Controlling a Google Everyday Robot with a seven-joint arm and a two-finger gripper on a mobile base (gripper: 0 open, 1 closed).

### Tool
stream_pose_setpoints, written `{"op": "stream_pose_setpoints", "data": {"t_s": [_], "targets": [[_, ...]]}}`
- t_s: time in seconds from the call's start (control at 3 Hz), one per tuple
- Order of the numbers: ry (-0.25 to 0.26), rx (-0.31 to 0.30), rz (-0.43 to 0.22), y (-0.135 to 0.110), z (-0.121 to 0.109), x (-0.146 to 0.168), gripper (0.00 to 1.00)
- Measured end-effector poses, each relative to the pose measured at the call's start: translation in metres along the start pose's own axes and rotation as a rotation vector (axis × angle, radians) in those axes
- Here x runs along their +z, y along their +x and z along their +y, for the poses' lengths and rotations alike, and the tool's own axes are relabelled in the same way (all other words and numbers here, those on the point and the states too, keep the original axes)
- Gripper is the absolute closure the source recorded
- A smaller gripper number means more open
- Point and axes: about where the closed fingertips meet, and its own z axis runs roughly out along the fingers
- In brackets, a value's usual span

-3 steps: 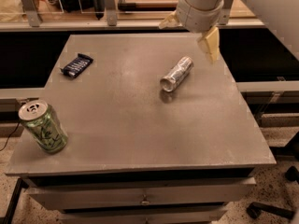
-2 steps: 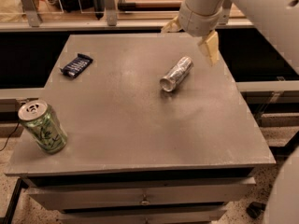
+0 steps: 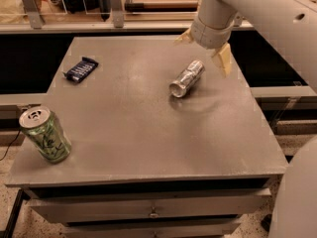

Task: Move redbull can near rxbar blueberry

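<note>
The redbull can (image 3: 186, 78), slim and shiny silver, lies on its side right of the middle of the grey table (image 3: 148, 138). The rxbar blueberry (image 3: 80, 69), a flat dark blue bar, lies at the table's back left. My gripper (image 3: 204, 47) hangs open and empty just above and behind the can's far end. One tan fingertip (image 3: 223, 60) points down to the right of the can, the other (image 3: 183, 37) sits to the back left.
A wider green-patterned can (image 3: 45, 134) with a silver top stands upright at the table's front left corner. Drawers sit under the table front (image 3: 153, 213). A railing and shelves run behind the table. My white arm (image 3: 267, 19) fills the upper right.
The gripper and arm have shifted slightly. The silver can, the blue bar and the green can have not moved.
</note>
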Motion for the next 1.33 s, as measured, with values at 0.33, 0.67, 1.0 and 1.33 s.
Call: {"op": "stream_pose_setpoints", "data": {"t_s": [0.33,0.67,1.0,1.33], "targets": [[-0.006,-0.018,-0.022,-0.001,0.003,0.012,0.00],[-0.032,-0.036,-0.041,-0.006,0.003,0.026,0.00],[-0.051,-0.051,-0.053,-0.010,0.001,0.034,0.13],[-0.063,-0.067,-0.062,-0.015,-0.003,0.040,0.36]]}}
